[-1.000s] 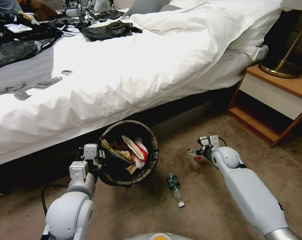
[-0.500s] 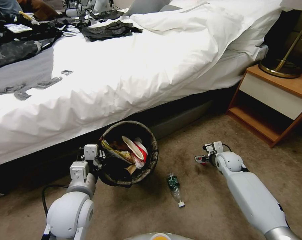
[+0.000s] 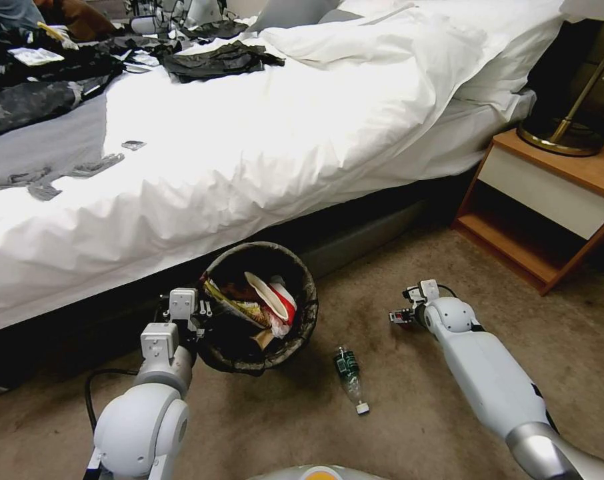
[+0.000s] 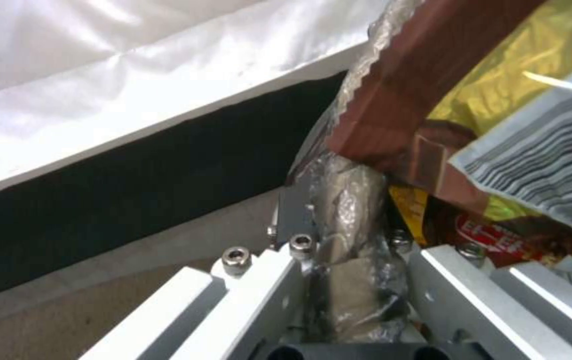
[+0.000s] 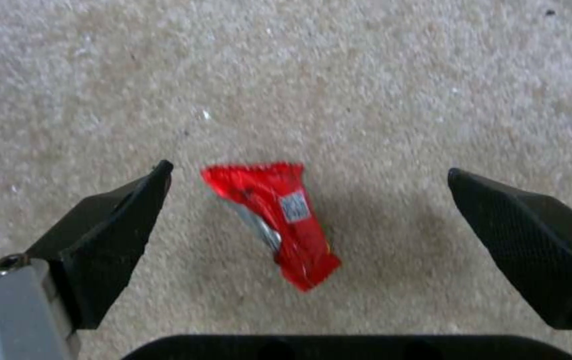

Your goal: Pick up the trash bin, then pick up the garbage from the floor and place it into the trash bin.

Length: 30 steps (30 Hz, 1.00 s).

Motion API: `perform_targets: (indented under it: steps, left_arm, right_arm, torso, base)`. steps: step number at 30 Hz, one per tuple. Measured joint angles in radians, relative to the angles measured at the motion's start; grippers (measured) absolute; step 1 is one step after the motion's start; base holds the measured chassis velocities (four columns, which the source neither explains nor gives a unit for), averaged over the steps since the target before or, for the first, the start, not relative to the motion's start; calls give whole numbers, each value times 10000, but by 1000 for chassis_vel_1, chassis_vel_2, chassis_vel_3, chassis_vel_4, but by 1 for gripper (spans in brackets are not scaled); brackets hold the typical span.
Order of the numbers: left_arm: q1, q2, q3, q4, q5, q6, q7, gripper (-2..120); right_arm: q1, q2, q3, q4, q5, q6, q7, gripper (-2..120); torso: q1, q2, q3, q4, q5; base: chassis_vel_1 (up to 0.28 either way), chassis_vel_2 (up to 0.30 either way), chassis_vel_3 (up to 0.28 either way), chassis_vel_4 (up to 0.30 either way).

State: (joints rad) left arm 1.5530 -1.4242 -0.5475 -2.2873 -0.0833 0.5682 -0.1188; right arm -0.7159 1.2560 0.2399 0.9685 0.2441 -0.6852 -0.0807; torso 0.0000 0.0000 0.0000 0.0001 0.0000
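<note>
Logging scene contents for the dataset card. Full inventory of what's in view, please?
trash bin: 1, dark bag liner over rim, on carpet beside the bed, holding cartons and wrappers
red wrapper: 1, red, on carpet between the right gripper's open fingers
plastic bottle: 1, clear with green label, lying on carpet right of the bin
bed: 1, white duvet and pillows, behind the bin
dark bags and clothing: several, black, on the far side of the bed
nightstand: 1, wood with white drawer, right of the bed
lamp base: 1, brass and black, on the nightstand
floor: beige carpet
left gripper: shut on the bin's rim
right gripper: open, low over the red wrapper
</note>
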Motion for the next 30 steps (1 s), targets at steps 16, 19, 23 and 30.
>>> perform_targets:
  steps: [16, 19, 23, 30]
  left_arm:
    - [-32, -9, -24, -1, -7, 9, 2, 0]
    - [-55, -22, -23, -1, -7, 9, 2, 0]
    - [-47, -20, -43, -1, -9, 7, 3, 0]
    - [-27, -32, -75, -1, -15, -27, 4, 0]
  right_arm:
    - [54, 358, 28, -641, -460, 215, -109, 100]
    - [-41, 389, 48, -665, -553, 270, -123, 100]
    - [-61, 400, 73, -781, -667, 342, -162, 100]
    - [-72, 411, 104, -891, -713, 412, -194, 100]
  torso:
    - [0, 0, 0, -1, 2]
    - [0, 0, 0, -2, 0]
    - [0, 0, 0, -1, 0]
    - [0, 0, 0, 0, 1]
  base:
    - [0, 0, 0, 0]
    - [0, 0, 0, 0]
    - [0, 0, 0, 0]
    - [0, 0, 0, 0]
